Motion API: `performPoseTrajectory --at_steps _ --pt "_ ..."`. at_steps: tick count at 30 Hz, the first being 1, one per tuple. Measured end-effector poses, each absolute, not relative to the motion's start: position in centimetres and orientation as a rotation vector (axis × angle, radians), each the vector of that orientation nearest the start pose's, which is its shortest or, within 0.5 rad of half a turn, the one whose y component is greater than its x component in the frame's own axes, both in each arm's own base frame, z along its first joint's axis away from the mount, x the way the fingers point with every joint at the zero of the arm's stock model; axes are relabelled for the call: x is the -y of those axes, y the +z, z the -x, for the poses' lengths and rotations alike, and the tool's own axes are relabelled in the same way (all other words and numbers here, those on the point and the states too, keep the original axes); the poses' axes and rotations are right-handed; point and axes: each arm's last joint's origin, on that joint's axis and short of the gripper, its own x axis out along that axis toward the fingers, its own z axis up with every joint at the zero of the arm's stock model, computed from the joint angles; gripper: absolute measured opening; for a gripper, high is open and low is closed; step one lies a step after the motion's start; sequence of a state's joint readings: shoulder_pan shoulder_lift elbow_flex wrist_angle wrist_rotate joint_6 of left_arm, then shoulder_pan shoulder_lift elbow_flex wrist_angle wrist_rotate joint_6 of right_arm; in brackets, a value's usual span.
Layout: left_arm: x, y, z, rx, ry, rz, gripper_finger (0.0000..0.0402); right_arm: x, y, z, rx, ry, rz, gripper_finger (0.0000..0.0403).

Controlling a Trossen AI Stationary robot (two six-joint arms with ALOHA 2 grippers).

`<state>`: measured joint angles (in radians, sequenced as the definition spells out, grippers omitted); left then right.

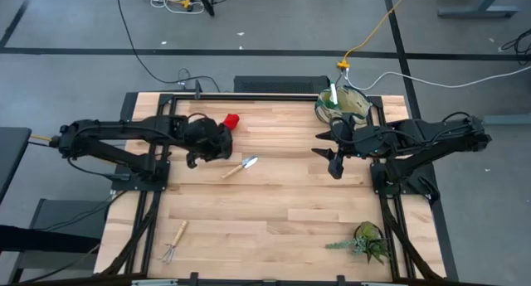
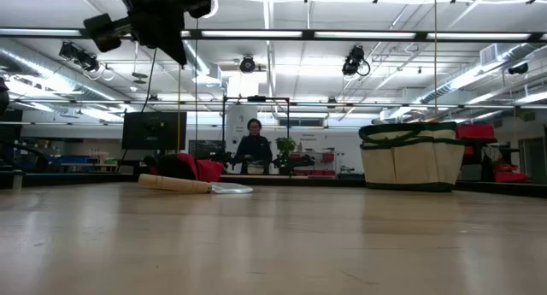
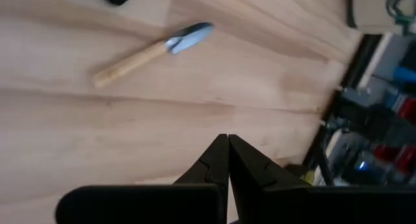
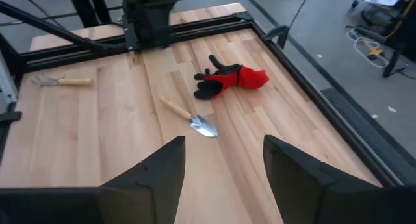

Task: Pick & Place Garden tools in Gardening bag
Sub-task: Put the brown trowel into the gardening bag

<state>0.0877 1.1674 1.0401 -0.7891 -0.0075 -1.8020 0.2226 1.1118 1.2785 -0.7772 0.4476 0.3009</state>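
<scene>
The wooden-handled silver trowel (image 1: 241, 166) lies flat on the table's middle left, also seen in the left wrist view (image 3: 153, 52) and the right wrist view (image 4: 188, 117). Red-and-black gloves (image 1: 231, 120) lie just beyond it toward the far edge. The little rake (image 1: 176, 240) lies near the front left corner. The beige gardening bag (image 1: 342, 104) with dark green trim stands upright at the far right (image 2: 410, 154). My left gripper (image 3: 227, 152) (image 1: 222, 149) hangs shut above the table, short of the trowel. My right gripper (image 4: 224, 165) hangs open in the air near the bag (image 1: 325, 145).
A leafy green plant (image 1: 365, 240) lies near the front right corner. A black metal frame (image 1: 249, 94) borders the table's far edge and sides. Bare wood spreads between the trowel and the plant. A person (image 2: 254, 145) stands far behind the table.
</scene>
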Motion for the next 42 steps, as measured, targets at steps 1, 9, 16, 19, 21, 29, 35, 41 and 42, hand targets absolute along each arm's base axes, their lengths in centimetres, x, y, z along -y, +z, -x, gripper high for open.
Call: performPoseTrajectory --at_steps 1,9,16,19,21,29,35,41,42 --pt "-1.8 29.6 -22.6 -0.57 0.911 1.72 0.0012 -3.4 38.6 -20.9 -0.534 -0.313 -0.087 0.0207" --pt "-0.3 27.7 -24.1 -0.471 1.122 1.797 0.0012 -3.3 39.0 -21.0 -0.485 -0.373 -0.085 0.0207" --pt "0.3 25.5 -25.9 -0.338 1.288 1.831 0.0012 -3.1 39.1 -21.1 -0.458 -0.412 -0.08 0.0207" --pt "0.5 24.4 -26.7 -0.345 1.34 1.879 0.0012 -3.0 39.3 -21.2 -0.444 -0.418 -0.088 0.0207" --pt "0.6 23.7 -27.2 -0.373 1.366 1.906 0.0012 -2.9 39.3 -21.3 -0.433 -0.423 -0.094 0.0207" --pt "0.7 21.6 -28.9 -0.408 1.392 1.952 0.0024 -2.2 39.5 -21.5 -0.41 -0.453 -0.11 0.0207" --pt "0.2 20.8 -29.4 -0.419 1.405 1.933 0.0063 -2.1 39.5 -21.5 -0.421 -0.446 -0.102 0.0207" --pt "-0.7 21.1 -29.8 -0.621 1.168 1.656 0.0099 -2.1 39.5 -21.5 -0.43 -0.436 -0.059 0.0207" --pt "-0.9 21.2 -29.9 -0.668 1.102 1.604 0.0103 -2.1 39.5 -21.5 -0.43 -0.436 -0.058 0.0207"
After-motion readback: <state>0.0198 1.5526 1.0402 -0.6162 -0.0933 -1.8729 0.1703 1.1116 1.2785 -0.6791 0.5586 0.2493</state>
